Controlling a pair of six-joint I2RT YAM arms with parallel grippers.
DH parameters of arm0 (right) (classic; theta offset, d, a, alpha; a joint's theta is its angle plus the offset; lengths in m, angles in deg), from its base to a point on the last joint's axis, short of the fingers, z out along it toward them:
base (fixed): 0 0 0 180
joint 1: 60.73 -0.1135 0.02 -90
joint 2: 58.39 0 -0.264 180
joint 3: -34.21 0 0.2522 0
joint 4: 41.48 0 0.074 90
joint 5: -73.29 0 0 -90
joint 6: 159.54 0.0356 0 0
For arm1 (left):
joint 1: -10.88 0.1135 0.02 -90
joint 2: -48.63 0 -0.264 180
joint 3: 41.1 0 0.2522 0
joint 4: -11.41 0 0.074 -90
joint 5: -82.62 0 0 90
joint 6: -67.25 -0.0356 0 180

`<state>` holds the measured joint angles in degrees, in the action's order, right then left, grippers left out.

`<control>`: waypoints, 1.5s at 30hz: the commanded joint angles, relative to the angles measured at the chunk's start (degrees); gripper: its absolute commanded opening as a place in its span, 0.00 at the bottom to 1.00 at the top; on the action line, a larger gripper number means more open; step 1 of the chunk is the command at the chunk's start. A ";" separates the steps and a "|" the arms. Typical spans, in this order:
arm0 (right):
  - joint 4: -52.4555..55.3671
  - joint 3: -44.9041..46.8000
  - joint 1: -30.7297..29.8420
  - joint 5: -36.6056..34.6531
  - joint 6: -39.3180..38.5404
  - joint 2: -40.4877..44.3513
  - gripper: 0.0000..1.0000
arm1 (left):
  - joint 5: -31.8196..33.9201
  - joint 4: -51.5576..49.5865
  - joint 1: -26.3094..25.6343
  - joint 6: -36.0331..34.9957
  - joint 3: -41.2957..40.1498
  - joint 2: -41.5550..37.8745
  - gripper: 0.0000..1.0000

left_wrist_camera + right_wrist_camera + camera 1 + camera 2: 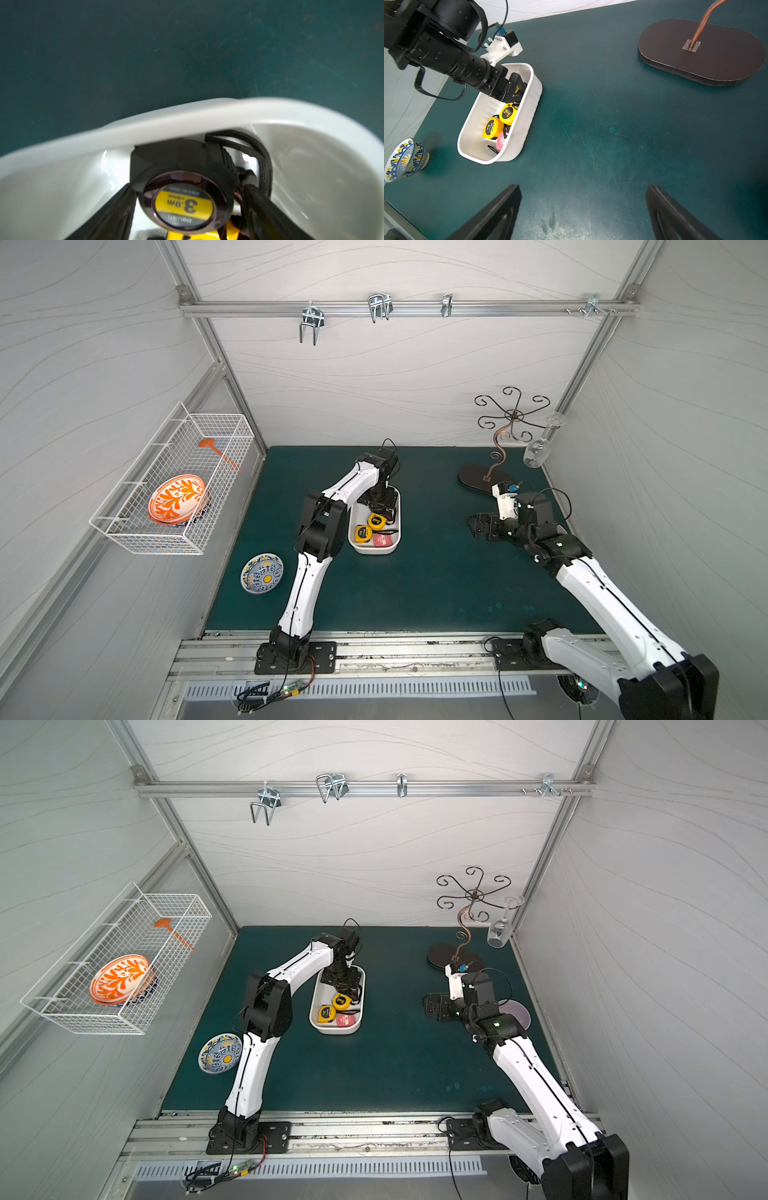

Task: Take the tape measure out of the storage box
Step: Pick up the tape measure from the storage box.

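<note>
Tabletop (pixel 436 580), dark green; entries run from the near edge outward. Right jaws: spread wide with nothing between them, fingers (pixel 500 212) hanging over bare tabletop, well apart from the box. Bowl (pixel 262 573), blue and yellow, near left, apart from everything else. Storage box (pixel 373 551), white, mid-tabletop, its long sides running away from the arm bases. Contents from its near end: pink tape measure (pixel 383 540); yellow tape measure (pixel 362 533) just beside it; round-faced yellow tape measure (pixel 375 521) next; then, at the far end, black tape measure (pixel 185 205) with a round yellow label, judged to be the one being fetched and almost hidden in both top views under the left arm (pixel 353 485). Left jaws: down inside the box, fingers (pixel 112 216) flanking the black tape measure, which lies label up between them and close against the box's far end wall; whether they already pinch it or only stand beside it cannot be told. Step in hand, as judged: securing the hold before the lift. Handling note: the case looks hard and rounded, so the jaws should meet its sides squarely and low; the woven strap (pixel 264 166) is best kept out of the pinch; the lift should go straight up, clear of the rim, without dragging the box or knocking the neighbouring yellow one. Glass stand (pixel 482 481), far right, with wine glass (pixel 536 452) at its outer hook: not involved.
</note>
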<state>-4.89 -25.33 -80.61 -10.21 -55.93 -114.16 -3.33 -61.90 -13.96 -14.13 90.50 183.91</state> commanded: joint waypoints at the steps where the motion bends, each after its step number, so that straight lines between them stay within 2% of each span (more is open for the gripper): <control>1: 0.46 -0.19 -0.28 0.44 0.12 -0.04 0.99 | -0.67 1.01 0.26 -0.44 2.95 1.60 0.82; 17: -0.39 -1.16 -0.33 0.87 0.81 -1.63 0.99 | -1.33 0.67 0.59 -0.01 4.15 5.03 0.72; 20: -0.77 -1.18 -0.33 1.16 1.35 -1.63 0.99 | -1.59 0.66 0.68 0.34 4.02 5.23 0.57; 22: -0.86 -1.29 -0.38 1.14 1.51 -1.60 0.99 | -1.68 0.66 0.71 0.52 4.03 4.76 0.39; 24: -0.90 -1.16 -0.34 1.15 1.60 -1.48 0.99 | -1.64 0.63 0.67 0.61 4.06 4.12 0.26; 28: -1.19 -0.83 -0.42 1.39 2.05 -1.27 0.99 | -1.51 0.02 0.67 0.78 4.01 1.85 0.02; 29: -1.24 -0.80 -0.55 1.56 2.17 -1.27 0.99 | -1.46 -0.27 0.68 0.95 4.01 1.25 0.00; 38: -2.85 -0.81 -2.85 1.34 3.63 -2.06 0.99 | -1.47 0.05 0.73 3.86 -0.19 -10.19 0.00; 45: -5.42 -1.15 -5.55 1.09 5.25 -3.11 0.99 | -2.93 -0.50 0.67 8.70 -0.92 -18.73 0.00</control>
<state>-7.93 -25.33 -85.09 -9.31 -52.06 -116.83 -5.19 -62.52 -13.48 -8.80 89.08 169.05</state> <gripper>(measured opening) 0.989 0.676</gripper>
